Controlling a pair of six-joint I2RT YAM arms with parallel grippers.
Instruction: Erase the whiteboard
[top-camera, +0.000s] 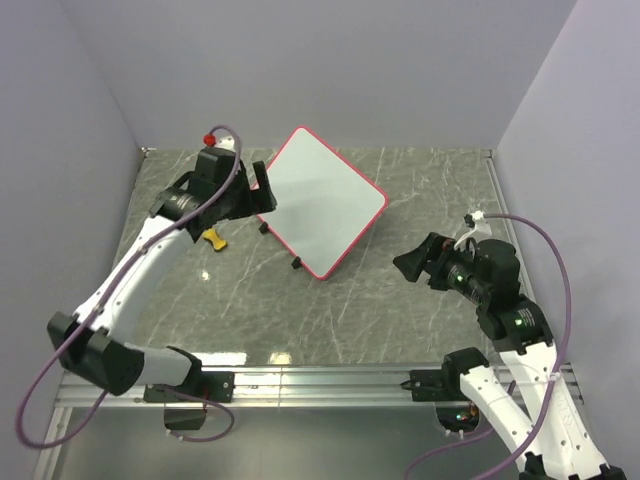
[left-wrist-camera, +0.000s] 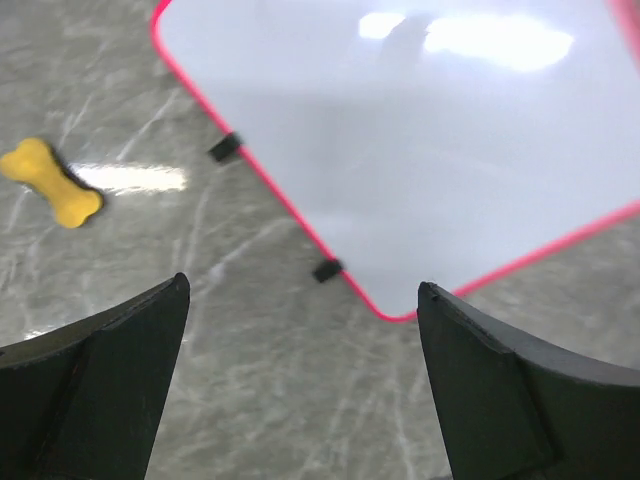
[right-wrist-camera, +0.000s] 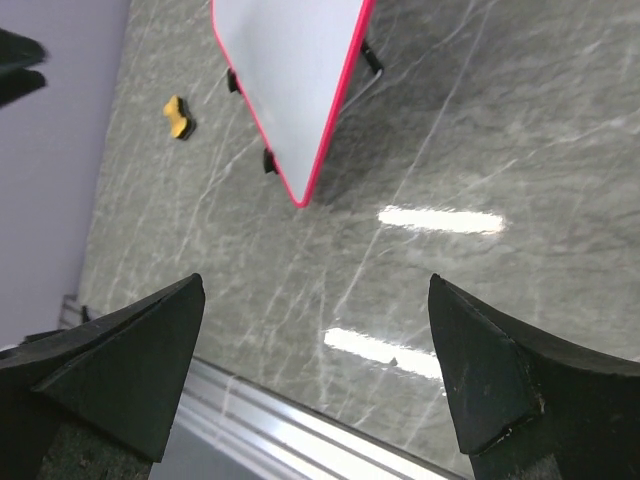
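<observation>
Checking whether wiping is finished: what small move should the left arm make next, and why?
Probably draw the left gripper back: the pink-framed whiteboard shows no marks, the small yellow bone-shaped eraser lies on the grey marble table, and its jaws stand open, empty.

Bright, even overhead light; glare on whiteboard (left-wrist-camera: 420, 150) and glossy table (right-wrist-camera: 480, 130); slight wrist-view blur.

Smooth glossy whiteboard (top-camera: 325, 200) face, light glare on it; frame looks like pink-red plastic. Grey marble-pattern table (top-camera: 400, 300), polished, reflective. Matt yellow eraser (left-wrist-camera: 52, 184). Brushed metal rail (top-camera: 330, 385). Matt black left gripper (left-wrist-camera: 302, 286).
</observation>
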